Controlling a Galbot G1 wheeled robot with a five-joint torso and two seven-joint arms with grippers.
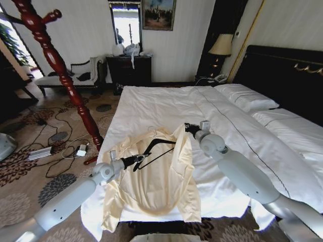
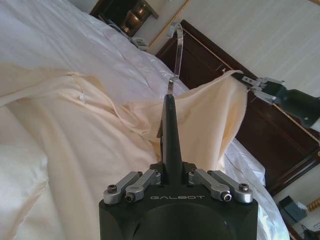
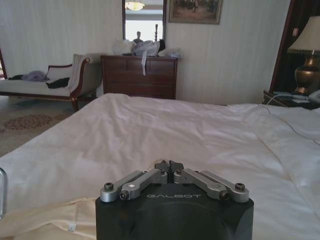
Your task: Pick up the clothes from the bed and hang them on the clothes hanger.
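While we are pinching the clothes hanger (image 1: 154,149) in our closed left gripper (image 1: 139,160) over the bed (image 1: 166,103), our right gripper (image 1: 187,128), closed on the clothes (image 1: 156,189), is lifting their edge just beyond the hanger's tip; that satiny cloth could be slipping free.
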